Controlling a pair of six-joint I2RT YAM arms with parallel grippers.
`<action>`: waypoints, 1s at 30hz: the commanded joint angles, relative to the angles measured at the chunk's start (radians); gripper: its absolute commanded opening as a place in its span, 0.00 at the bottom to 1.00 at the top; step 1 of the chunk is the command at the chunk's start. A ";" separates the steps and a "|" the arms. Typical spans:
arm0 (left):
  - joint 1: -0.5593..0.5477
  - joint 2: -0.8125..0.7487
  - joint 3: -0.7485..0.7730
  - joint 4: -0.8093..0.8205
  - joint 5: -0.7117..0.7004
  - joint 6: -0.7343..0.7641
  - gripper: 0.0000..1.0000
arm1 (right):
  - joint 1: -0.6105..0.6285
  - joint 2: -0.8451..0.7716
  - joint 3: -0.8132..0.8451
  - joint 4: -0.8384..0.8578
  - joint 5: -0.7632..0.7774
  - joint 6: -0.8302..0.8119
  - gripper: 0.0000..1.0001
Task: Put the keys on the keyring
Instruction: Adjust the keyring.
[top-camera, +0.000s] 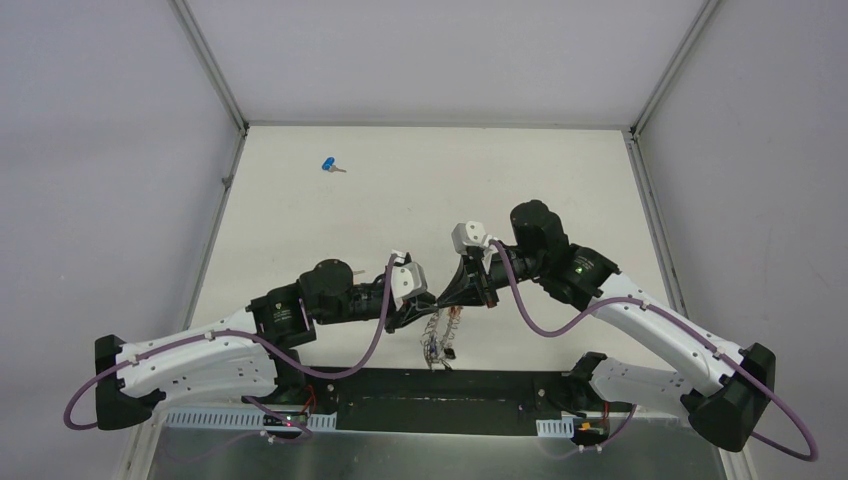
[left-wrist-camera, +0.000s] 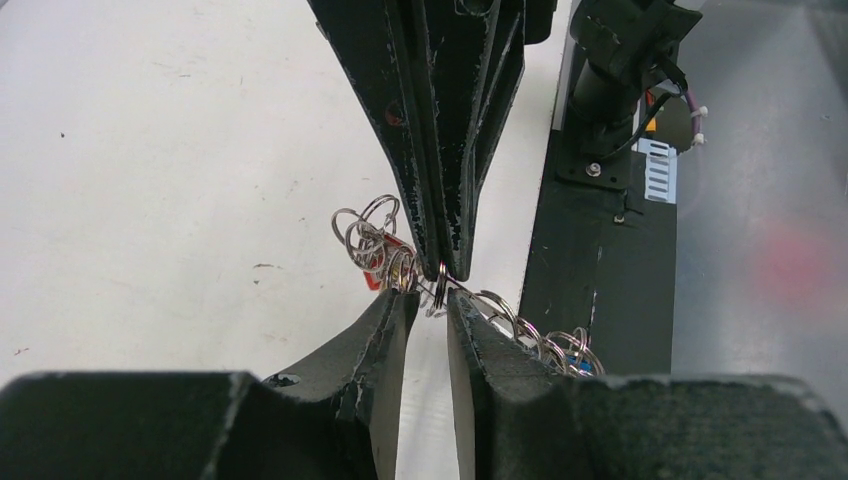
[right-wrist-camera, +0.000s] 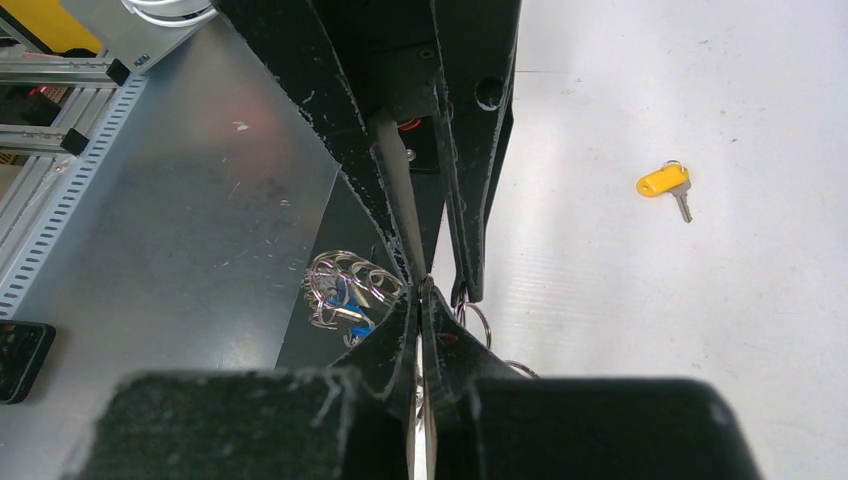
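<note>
Lower centre of the overhead frame, the keyring was a tiny tangle, its hanging pieces indistinguishable, its top hidden behind the right gripper.

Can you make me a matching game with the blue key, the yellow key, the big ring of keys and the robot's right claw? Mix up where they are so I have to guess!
Things:
1. blue key
2. yellow key
3. keyring
4. right gripper

Where or how:
A. dangling in the middle, fringed with little keys
B. lying far off on the left part of the table
C. pinched shut on a ring's wire
D. lying on the table, seen best by the right wrist camera

Pairs: 1-B, 2-D, 3-A, 4-C.
</note>
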 joint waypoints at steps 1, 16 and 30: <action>-0.009 0.000 0.044 0.007 -0.001 0.018 0.25 | 0.003 -0.016 0.015 0.082 -0.044 0.008 0.00; -0.009 -0.055 -0.005 0.076 0.001 -0.004 0.00 | 0.003 0.000 0.011 0.082 -0.045 0.003 0.00; -0.009 -0.143 -0.120 0.198 0.033 0.022 0.00 | 0.002 -0.114 -0.027 0.250 0.056 0.080 0.58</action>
